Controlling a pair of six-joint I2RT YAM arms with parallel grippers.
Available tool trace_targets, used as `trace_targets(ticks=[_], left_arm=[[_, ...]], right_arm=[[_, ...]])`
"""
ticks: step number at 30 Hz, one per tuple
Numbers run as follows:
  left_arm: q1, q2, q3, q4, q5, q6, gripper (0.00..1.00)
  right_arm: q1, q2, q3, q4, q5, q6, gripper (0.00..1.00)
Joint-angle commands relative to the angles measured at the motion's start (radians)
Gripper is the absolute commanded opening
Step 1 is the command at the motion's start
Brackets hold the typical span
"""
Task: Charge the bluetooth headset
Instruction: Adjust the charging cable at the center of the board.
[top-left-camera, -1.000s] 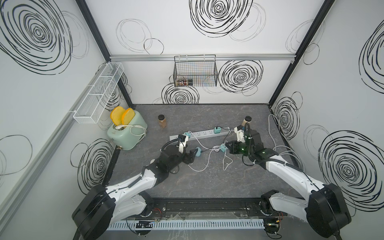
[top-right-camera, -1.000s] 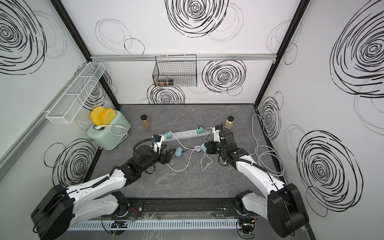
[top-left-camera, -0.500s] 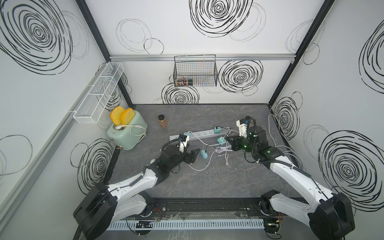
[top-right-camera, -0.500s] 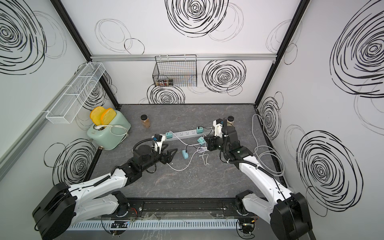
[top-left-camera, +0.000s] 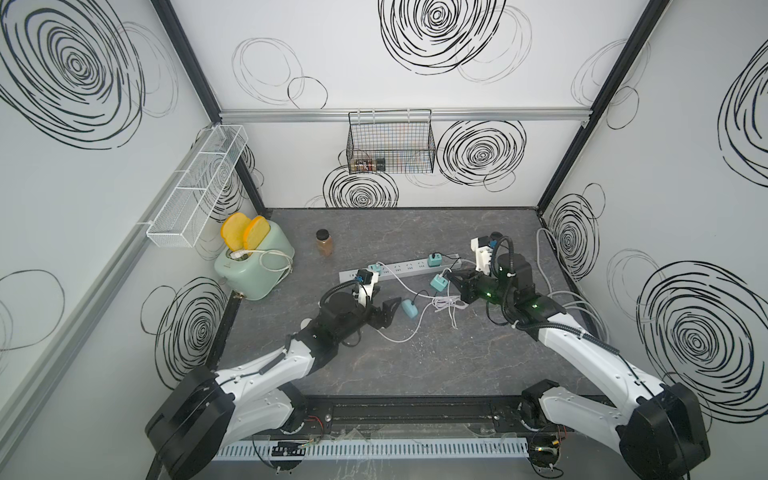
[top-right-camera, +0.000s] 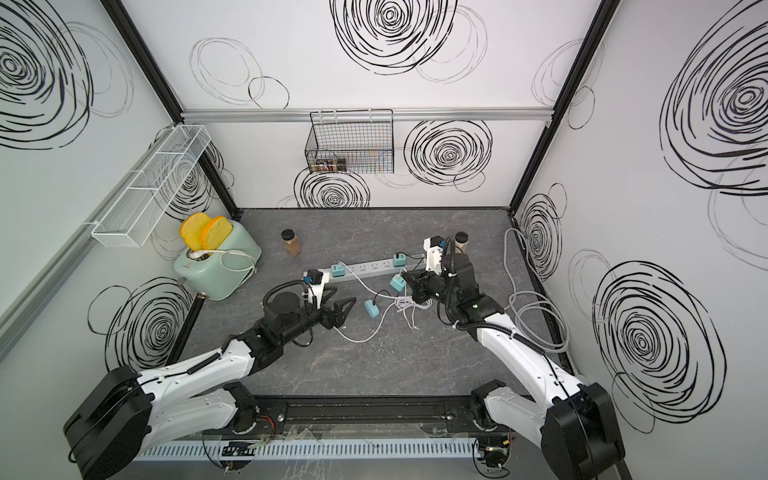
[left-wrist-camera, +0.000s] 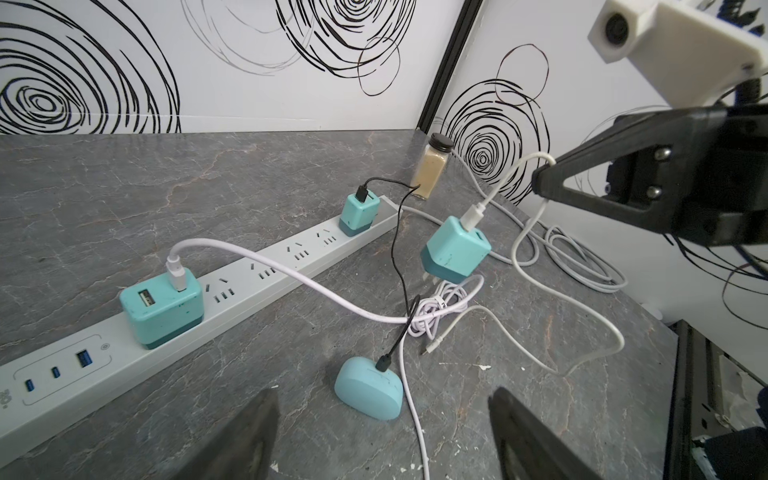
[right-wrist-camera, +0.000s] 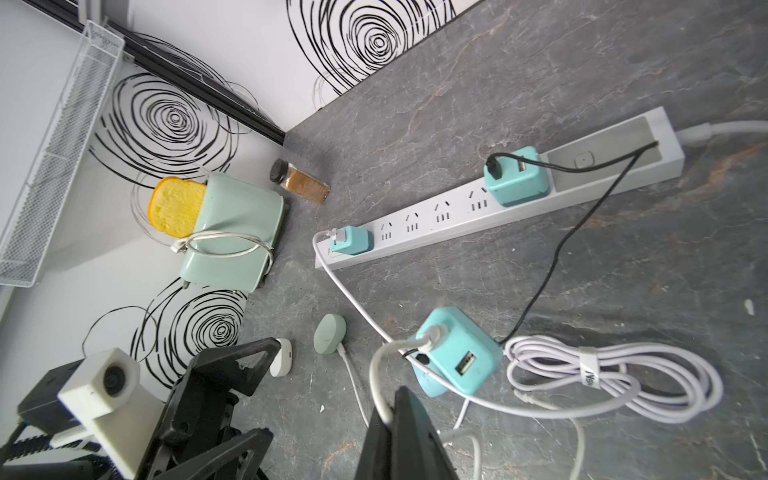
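Observation:
The bluetooth headset's light blue case (left-wrist-camera: 369, 390) lies on the table with a black cable plugged into it. That cable runs to a teal adapter (left-wrist-camera: 359, 210) seated in the white power strip (left-wrist-camera: 249, 299). My left gripper (left-wrist-camera: 384, 415) is open just short of the case (top-left-camera: 409, 308), a finger on either side and touching nothing. My right gripper (right-wrist-camera: 390, 419) is shut on a white cable (right-wrist-camera: 376, 374). The cable's plug sits in a second teal adapter (right-wrist-camera: 459, 357), which hangs off the strip (top-left-camera: 438, 283).
A bundled lilac cable (left-wrist-camera: 440, 307) lies beside the hanging adapter. A third adapter (left-wrist-camera: 162, 307) sits at the strip's near end. A green toaster (top-left-camera: 253, 266) and a brown jar (top-left-camera: 324, 245) stand at the back left. Grey cables (top-right-camera: 536, 307) lie by the right wall.
The left gripper has opened wider, with the case now free on the table. The right arm has moved back toward the strip, carrying the white cable and its adapter.

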Motion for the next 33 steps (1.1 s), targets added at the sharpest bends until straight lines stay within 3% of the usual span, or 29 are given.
trace_targets(ticks=[1, 12, 20, 28, 33], left_arm=[[-0.006, -0.039, -0.036, 0.144, 0.010, 0.009, 0.84], [-0.020, -0.045, -0.068, 0.265, 0.073, 0.047, 0.86], [-0.016, -0.153, -0.112, 0.147, -0.047, -0.006, 0.85], [0.003, -0.246, -0.130, -0.014, -0.079, -0.064, 0.84], [0.014, -0.284, -0.141, -0.039, -0.081, -0.077, 0.84]], right_arm=[[0.009, -0.071, 0.053, 0.004, 0.009, -0.009, 0.08], [0.010, -0.184, 0.110, -0.079, -0.072, 0.029, 0.08], [0.027, -0.220, 0.051, -0.013, -0.137, 0.199, 0.09], [0.157, -0.225, -0.082, 0.064, -0.034, 0.367, 0.08], [0.164, -0.226, -0.179, 0.028, 0.064, 0.469, 0.07]])
